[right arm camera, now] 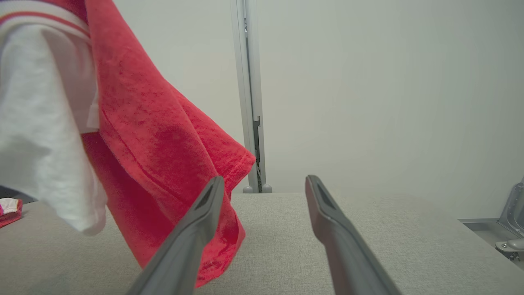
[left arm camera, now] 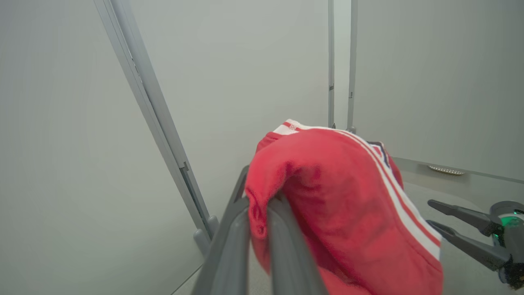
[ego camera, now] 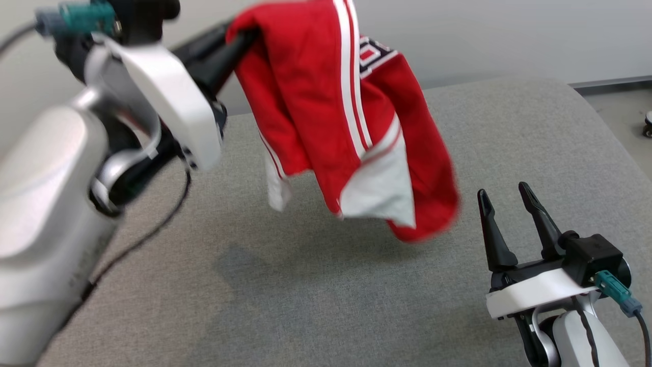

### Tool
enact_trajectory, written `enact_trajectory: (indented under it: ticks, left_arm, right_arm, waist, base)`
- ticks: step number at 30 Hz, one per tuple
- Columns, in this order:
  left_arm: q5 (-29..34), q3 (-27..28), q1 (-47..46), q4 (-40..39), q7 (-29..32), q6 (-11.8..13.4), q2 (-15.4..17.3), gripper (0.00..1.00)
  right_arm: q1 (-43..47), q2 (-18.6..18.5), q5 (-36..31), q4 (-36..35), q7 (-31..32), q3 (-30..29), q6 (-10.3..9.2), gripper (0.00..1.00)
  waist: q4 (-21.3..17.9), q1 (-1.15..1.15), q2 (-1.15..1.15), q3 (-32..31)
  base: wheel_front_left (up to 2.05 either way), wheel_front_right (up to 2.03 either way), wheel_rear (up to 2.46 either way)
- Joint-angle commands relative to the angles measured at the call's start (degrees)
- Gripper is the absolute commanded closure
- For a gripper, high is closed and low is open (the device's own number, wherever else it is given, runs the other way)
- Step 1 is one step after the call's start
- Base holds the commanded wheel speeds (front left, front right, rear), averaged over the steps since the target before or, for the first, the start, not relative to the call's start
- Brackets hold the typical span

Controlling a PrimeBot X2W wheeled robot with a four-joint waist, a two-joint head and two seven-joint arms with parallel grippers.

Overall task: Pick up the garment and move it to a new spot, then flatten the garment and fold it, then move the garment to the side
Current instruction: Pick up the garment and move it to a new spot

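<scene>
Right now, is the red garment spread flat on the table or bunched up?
Bunched up, not spread. The garment hangs crumpled from the shut left claw, its folds dangling over the grey table.

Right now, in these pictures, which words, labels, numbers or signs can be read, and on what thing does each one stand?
On the red garment: a dark block print edged in white, near the top fold; cut off by the folds and blurred, so not readable.
No other text can be read.
</scene>
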Motion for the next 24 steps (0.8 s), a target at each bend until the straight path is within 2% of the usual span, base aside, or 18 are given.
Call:
enact_trajectory:
  ticks: [1,5,10,15,19,20,21,22,24]
  left_arm:
    - [-0.5,0.0,2.0,0.3,-0.6,0.5,-0.3,1.0]
    - [-2.4,0.6,8.7,2.9,-4.9,1.0,-0.7,1.0]
    - [-1.8,-0.1,15.2,12.9,-11.7,-0.6,0.7,1.0]
    - [-2.7,-2.7,15.7,23.9,-17.0,-2.1,1.7,1.0]
    - [-4.1,-6.1,14.3,28.5,-19.6,-2.0,1.9,1.0]
    - [-4.7,-7.1,14.0,29.4,-20.0,-2.0,1.9,0.82]
    - [-5.2,-8.0,13.8,30.2,-20.2,-2.0,1.9,0.54]
    - [-5.4,-9.0,13.4,30.8,-20.5,-2.0,1.9,0.02]
    - [-6.4,-10.8,12.7,31.9,-21.0,-2.1,1.6,0.0]
  right_arm:
    - [0.0,-0.3,0.3,-0.4,-0.3,-0.1,0.11,0.0]
    - [-0.2,-0.3,0.3,-0.1,-0.3,0.0,0.11,0.0]
    - [-1.2,-0.3,-0.2,0.3,-0.3,0.1,0.11,0.0]
    - [-1.8,-0.3,-0.7,0.5,-0.3,0.6,0.11,0.0]
    - [-1.9,-0.3,-0.8,1.0,-0.3,0.9,0.11,0.0]
    - [-1.9,-0.3,-0.7,1.2,-0.3,1.0,0.11,0.0]
    - [-1.9,-0.3,-0.8,1.4,-0.3,1.1,0.11,0.0]
    - [-1.9,-0.3,-1.0,1.5,-0.3,1.1,0.11,0.0]
    - [-1.7,-0.3,-1.3,1.6,-0.3,1.2,0.11,0.0]
  waist:
    - [-0.2,0.0,0.0,0.5]
    - [-0.6,0.0,0.0,1.8]
    - [-0.7,0.0,0.0,3.3]
    - [-0.5,0.0,0.0,4.3]
    - [0.1,0.0,0.0,4.7]
    - [0.3,0.0,0.0,4.6]
    - [0.4,0.0,0.0,4.5]
    - [0.6,0.0,0.0,4.4]
    - [1.1,0.0,0.0,3.9]
  base:
    - [0.0,0.0,0.0]
    - [0.0,0.0,0.0]
    - [0.0,0.0,0.0]
    - [0.0,0.0,0.0]
    - [0.0,0.0,0.0]
    - [0.0,0.0,0.0]
    - [0.0,0.0,0.0]
    - [0.0,0.0,0.0]
    - [0.0,0.0,0.0]
